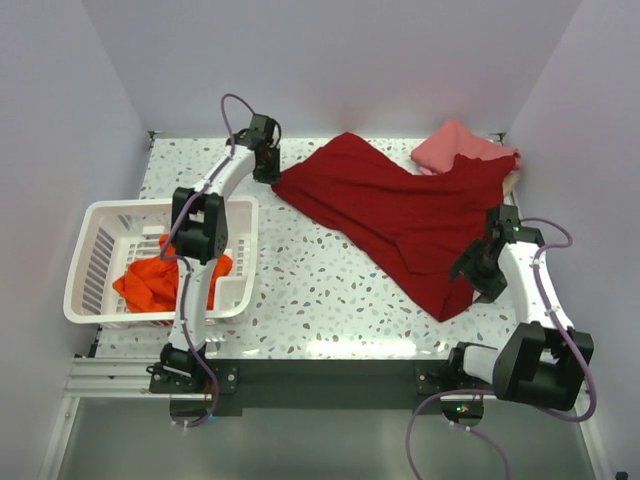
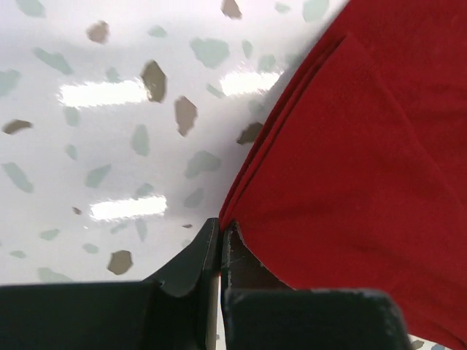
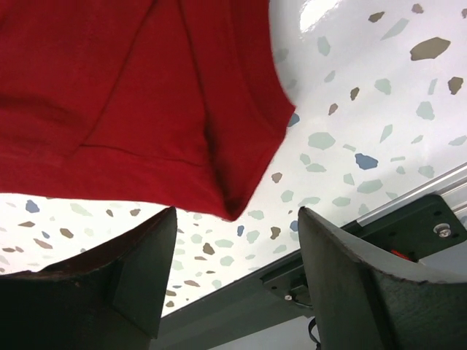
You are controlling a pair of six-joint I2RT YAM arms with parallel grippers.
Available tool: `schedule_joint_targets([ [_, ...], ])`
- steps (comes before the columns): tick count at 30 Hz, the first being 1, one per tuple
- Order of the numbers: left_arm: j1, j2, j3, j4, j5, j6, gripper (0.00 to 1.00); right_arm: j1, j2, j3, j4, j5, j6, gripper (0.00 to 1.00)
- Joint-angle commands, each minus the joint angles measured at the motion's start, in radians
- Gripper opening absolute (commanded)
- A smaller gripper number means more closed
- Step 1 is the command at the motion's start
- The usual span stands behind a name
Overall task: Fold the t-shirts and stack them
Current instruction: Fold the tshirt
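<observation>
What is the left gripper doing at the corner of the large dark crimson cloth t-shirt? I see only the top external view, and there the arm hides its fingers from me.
Observer: The left wrist view shows the left gripper shut, with the layered edge of the dark crimson t-shirt pinched between its fingers.
Operator: Does the right gripper hold cloth too?
Observer: No. In the right wrist view the right gripper is open, with nothing between its fingers. A hemmed corner of the shirt points toward the gap.
Operator: Is the cloth flat at that corner?
Observer: Not fully. A crease runs up from the corner into the shirt.
</observation>
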Motion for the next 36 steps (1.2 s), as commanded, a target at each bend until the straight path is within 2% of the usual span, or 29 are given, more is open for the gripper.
schedule_joint_targets([
  [1, 0.046, -0.009, 0.054, 0.027, -0.003, -0.009, 0.00, 0.040, -0.016, -0.021, -0.018, -0.022, 0.001, 0.69],
  [8, 0.064, -0.002, 0.051, 0.036, -0.002, 0.001, 0.00, 0.243, 0.009, -0.067, 0.026, -0.019, 0.116, 0.65],
  [16, 0.071, 0.003, 0.048, 0.038, 0.024, 0.005, 0.00, 0.286, -0.056, -0.104, 0.014, -0.057, 0.162, 0.52],
  [21, 0.074, -0.002, 0.046, 0.041, 0.024, 0.008, 0.00, 0.298, -0.090, -0.191, 0.055, -0.083, 0.183, 0.46],
  [36, 0.077, -0.005, 0.028, 0.042, 0.026, 0.013, 0.00, 0.331, -0.053, -0.242, 0.160, -0.083, 0.191, 0.45],
])
